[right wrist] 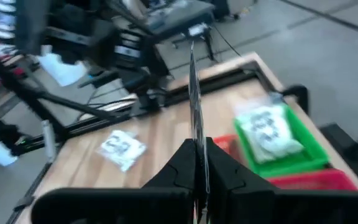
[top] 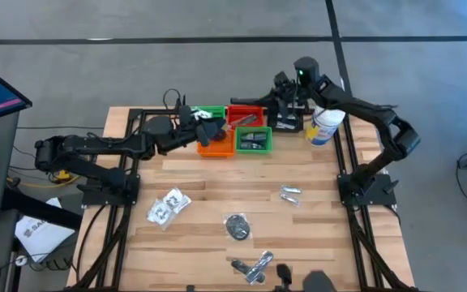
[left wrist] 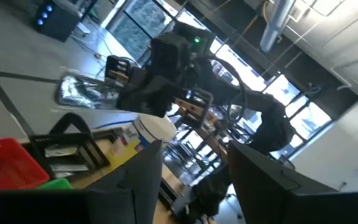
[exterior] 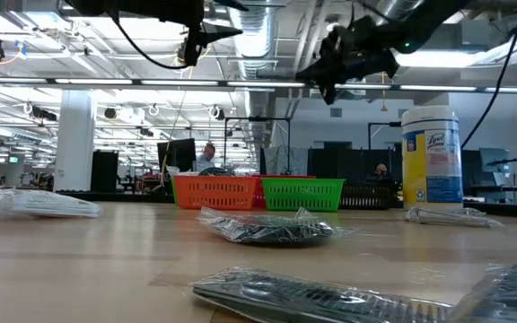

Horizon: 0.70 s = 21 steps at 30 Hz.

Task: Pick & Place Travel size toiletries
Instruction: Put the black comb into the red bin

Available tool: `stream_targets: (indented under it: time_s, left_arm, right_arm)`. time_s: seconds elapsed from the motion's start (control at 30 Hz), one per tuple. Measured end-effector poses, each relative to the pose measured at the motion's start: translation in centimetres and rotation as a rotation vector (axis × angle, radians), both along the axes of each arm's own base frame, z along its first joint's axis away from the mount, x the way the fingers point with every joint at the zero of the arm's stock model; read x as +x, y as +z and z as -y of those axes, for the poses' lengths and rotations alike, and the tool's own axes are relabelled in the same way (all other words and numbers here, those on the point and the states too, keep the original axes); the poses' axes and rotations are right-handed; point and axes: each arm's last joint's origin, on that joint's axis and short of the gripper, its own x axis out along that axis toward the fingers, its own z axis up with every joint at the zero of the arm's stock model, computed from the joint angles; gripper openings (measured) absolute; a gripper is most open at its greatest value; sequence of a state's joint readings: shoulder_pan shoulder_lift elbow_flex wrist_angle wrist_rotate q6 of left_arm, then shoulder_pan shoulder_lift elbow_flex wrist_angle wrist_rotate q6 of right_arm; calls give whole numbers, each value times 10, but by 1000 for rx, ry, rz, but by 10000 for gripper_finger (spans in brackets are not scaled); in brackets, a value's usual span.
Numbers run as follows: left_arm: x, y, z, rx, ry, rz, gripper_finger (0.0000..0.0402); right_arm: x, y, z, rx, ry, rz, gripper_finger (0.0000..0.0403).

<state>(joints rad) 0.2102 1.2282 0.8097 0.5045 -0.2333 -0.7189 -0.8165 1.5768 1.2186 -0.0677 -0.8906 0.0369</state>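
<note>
My right gripper point(right wrist: 197, 146) hangs above the far trays, shut on a slim silvery sachet point(left wrist: 82, 93), one of the travel size toiletries. The right wrist view shows the sachet edge-on. My left gripper point(left wrist: 194, 180) hovers open over the orange tray point(top: 216, 146) with nothing between its fingers. A green tray point(right wrist: 272, 140) beside the orange one holds white packets. On the table lie clear packets point(top: 167, 208), a dark oval point(top: 237, 226), another silvery sachet point(top: 290, 194) and silvery tubes point(top: 254, 266). My right gripper pinches one end of the silvery sachet point(right wrist: 196, 132) between its two fingers. The fingers reach nearly level toward the table's left, and the sachet sticks straight out ahead of them. It is lifted clear above the trays.
Red point(top: 246, 113), green point(top: 254, 139) and black point(top: 287, 122) trays stand in a cluster at the far middle. A tall white canister point(top: 324, 126) stands at the far right beside them. Black frame rails border the table's left and right sides.
</note>
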Motion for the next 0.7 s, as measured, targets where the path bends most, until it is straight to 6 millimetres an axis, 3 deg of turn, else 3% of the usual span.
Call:
stream_targets:
  time_s: [0.33, 0.7]
  left_arm:
    - [-5, 0, -19, 8, 22, -5, 170]
    - [-5, 0, -18, 17, -4, -11, 163]
  right_arm:
    - [37, -20, 41, -138, 53, -336, 4]
    - [45, -64, 69, -162, -8, -561, 4]
